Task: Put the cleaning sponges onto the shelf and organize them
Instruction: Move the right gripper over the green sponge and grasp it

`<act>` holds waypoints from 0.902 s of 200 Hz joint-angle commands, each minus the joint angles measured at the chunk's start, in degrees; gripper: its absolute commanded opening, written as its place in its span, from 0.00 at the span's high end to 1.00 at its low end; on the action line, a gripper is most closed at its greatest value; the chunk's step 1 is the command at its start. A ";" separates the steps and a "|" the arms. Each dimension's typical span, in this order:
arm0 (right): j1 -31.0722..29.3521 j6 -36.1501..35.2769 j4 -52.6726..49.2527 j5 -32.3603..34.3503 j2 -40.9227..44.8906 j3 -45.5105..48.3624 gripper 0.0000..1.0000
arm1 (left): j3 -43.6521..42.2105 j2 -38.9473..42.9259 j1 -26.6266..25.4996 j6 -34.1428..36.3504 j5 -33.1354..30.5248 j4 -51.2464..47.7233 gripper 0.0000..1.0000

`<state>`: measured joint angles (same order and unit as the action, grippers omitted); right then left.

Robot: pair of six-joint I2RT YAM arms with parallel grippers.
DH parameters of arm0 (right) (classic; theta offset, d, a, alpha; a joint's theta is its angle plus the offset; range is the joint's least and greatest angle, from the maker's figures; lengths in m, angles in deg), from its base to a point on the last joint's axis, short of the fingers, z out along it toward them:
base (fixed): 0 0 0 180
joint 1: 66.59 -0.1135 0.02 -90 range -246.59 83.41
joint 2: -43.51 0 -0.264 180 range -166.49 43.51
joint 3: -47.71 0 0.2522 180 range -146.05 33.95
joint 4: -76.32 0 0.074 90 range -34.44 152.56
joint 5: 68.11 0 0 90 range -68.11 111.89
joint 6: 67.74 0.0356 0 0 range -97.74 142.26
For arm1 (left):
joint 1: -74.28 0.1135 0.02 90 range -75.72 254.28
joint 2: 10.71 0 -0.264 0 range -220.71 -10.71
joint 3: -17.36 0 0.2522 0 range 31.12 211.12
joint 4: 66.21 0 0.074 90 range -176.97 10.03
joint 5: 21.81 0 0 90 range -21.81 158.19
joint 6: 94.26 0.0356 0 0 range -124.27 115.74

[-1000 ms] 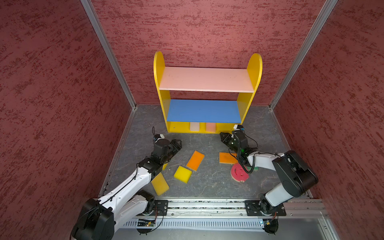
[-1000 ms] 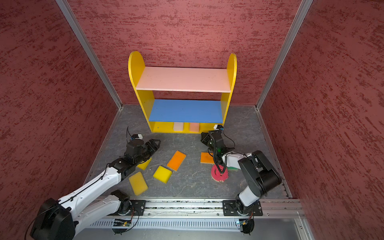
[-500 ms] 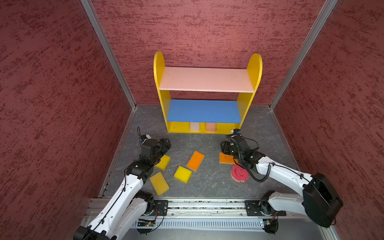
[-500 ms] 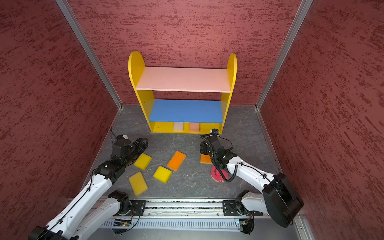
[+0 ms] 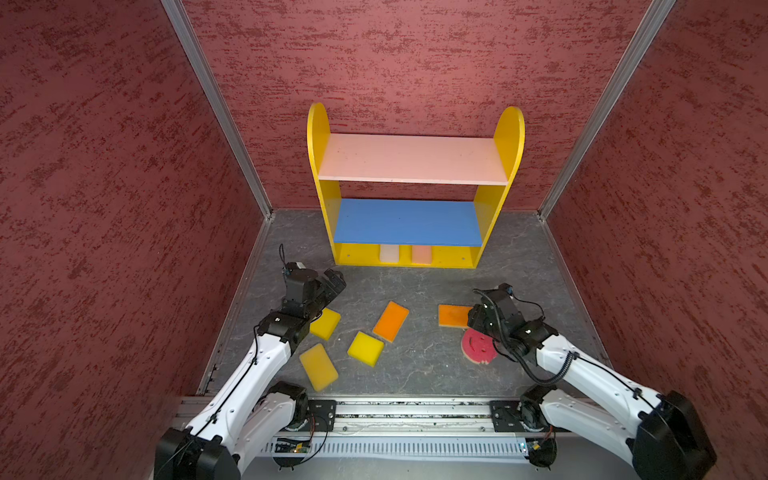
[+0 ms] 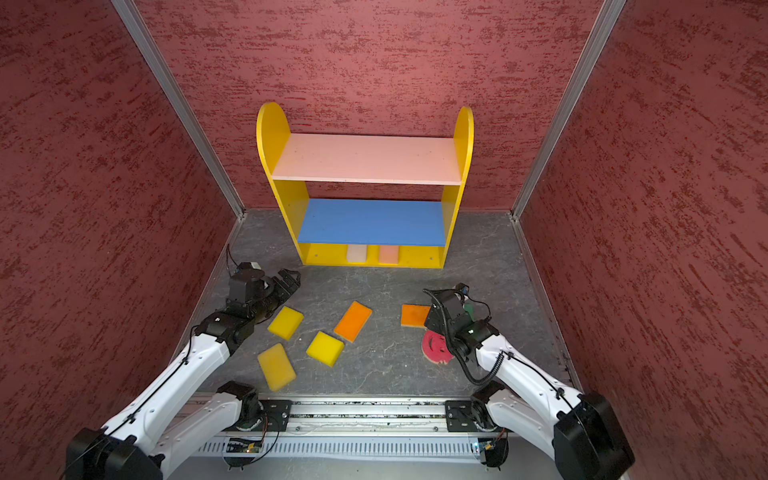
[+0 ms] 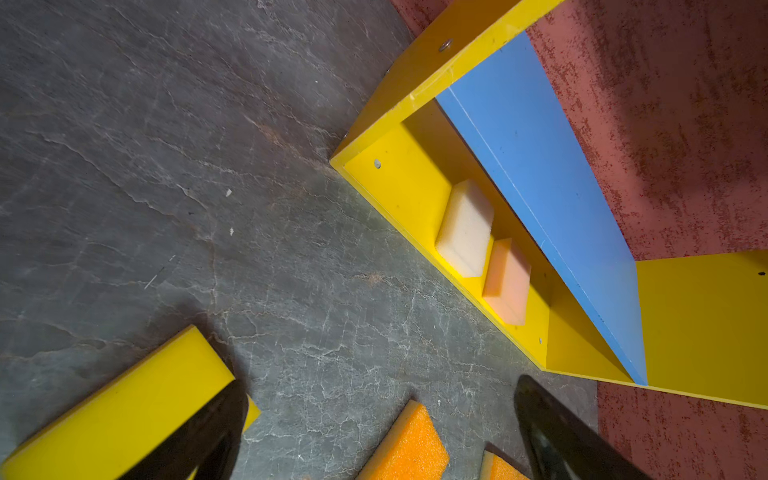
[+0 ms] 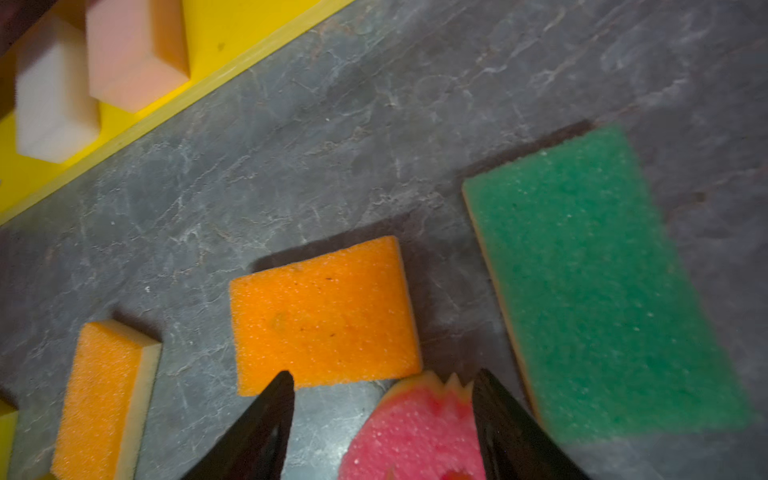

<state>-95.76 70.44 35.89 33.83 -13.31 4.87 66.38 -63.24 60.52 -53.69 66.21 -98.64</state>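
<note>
Left tool [image 7: 378,395]: jaws stood wide apart with nothing between them; it hung over the desk [image 5: 415,374] just beside the nearest yellow sponge [image 5: 325,323]; one finger [image 7: 216,424] overlapped that sponge's edge in the left wrist view; contact could not be told
Right tool [image 8: 382,376]: jaws stood apart, gripping nothing; the jagged rim of the round pink sponge [image 8: 415,428] showed between the fingers, lying on the desk beneath; one fingertip [image 8: 282,386] overlapped the near edge of an orange sponge [image 8: 324,316]; the green sponge [image 8: 602,291] lay just beside the other finger
Sponges counted: nine; three yellow, two orange, one each of pink, green, cream and peach
On the desk: seven; a second yellow sponge [image 5: 365,349] and a third yellow sponge [image 5: 318,367] lay toward the front, between the arms; the second orange sponge [image 5: 391,321] lay askew near the middle
On the shelf [image 5: 509,137]: two; the cream sponge [image 5: 389,253] and the peach sponge [image 5: 422,254] sat side by side near the middle of the yellow bottom board
Shelf: one; three boards, pink over blue over yellow; it stood at the back wall, well apart from both tools
Writing: a small white mark on the left arm [image 5: 266,361] and on the right arm [image 5: 590,374]; too small to read
</note>
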 commanded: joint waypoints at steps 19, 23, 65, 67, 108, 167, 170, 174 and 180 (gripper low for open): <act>6.72 3.09 -2.27 1.05 3.76 2.89 0.25 | -0.21 -0.37 0.73 0.96 1.92 3.52 0.00; 7.37 3.11 -2.16 0.85 4.27 3.09 0.25 | -0.15 -0.51 0.75 0.98 2.05 3.60 0.01; 15.74 3.82 -5.57 0.79 9.71 5.17 0.16 | 0.11 -1.56 1.60 1.88 3.28 3.69 0.01; 16.17 3.88 -5.75 0.78 10.32 5.37 0.15 | 0.08 -1.55 1.67 1.84 3.29 3.77 0.00; 25.43 4.45 -6.57 -2.83 18.17 9.65 0.16 | -1.06 -3.20 2.59 1.01 5.16 5.71 0.01; 27.81 4.44 3.39 -13.03 15.23 15.11 0.39 | -0.78 -5.71 2.86 0.83 6.93 6.78 0.00; 27.77 4.19 4.10 -13.44 14.39 14.92 0.40 | -0.79 -5.82 2.86 0.87 6.89 6.80 0.00; 27.80 3.71 5.08 -14.14 13.12 14.52 0.41 | -0.76 -5.96 2.86 0.86 6.90 6.84 0.00; 27.80 2.72 6.39 -14.99 10.91 13.79 0.44 | -0.72 -6.13 2.86 0.76 6.98 6.82 0.01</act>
<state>-68.24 74.40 35.12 24.15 2.41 19.97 66.16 -68.83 63.03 -53.28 72.35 -93.31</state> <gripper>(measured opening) 0.599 0.995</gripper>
